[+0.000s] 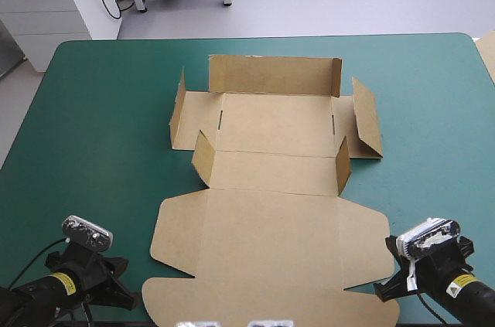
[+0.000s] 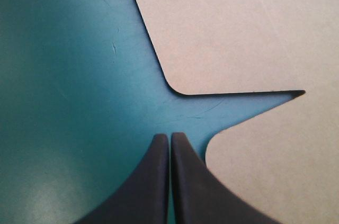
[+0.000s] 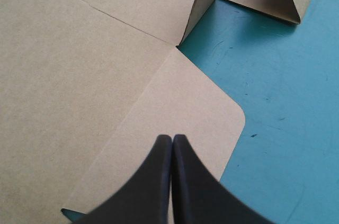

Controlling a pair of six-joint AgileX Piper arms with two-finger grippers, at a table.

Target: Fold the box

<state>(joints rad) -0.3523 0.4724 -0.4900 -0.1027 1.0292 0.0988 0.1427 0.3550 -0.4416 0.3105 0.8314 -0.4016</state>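
Lying on the bench (image 1: 100, 110), the box (image 1: 271, 226) has far flaps raised, nothing tucked; most folding remains. Left gripper (image 2: 169, 135) and right gripper (image 3: 172, 136) sit pressed together, empty.

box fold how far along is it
Barely begun. Done: the brown cut-board box has its far wall up and side flaps part raised, nothing tucked. In hand: nothing; the left hand and right hand are shut, empty, by the near corners of the flat lid. Left: tucking the walls.

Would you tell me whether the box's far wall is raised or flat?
Raised: the far wall of the box stands upright, inner face showing; the lid lies flat.
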